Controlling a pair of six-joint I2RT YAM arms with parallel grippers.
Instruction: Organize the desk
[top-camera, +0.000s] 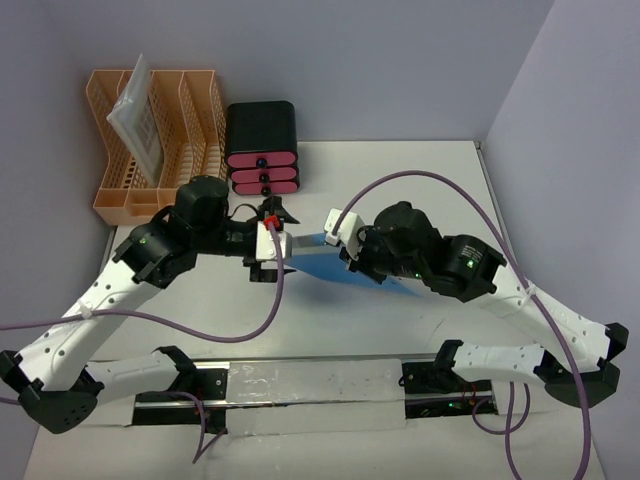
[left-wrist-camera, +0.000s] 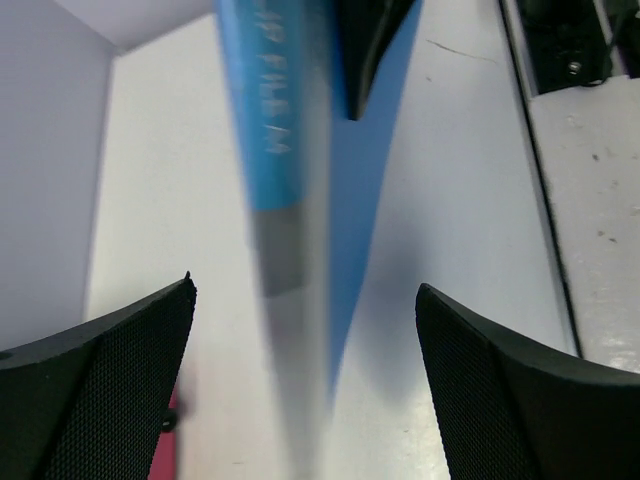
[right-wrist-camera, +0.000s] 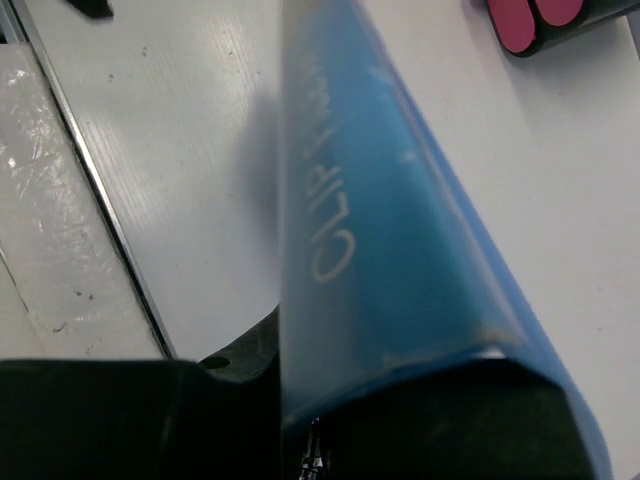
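The right claw (top-camera: 346, 252) is clamped on one end of the blue folder (top-camera: 318, 262), holding it tilted over the middle of the white bench (top-camera: 420, 180). The left claw (left-wrist-camera: 305, 288) gapes wide with the folder's spine between its fingers, apparently not touching. For a clean hand-over, I judge the left should close squarely on the spine before the right lets go. It can then carry the folder upright toward the peach rack (top-camera: 150, 150) at eleven o'clock.
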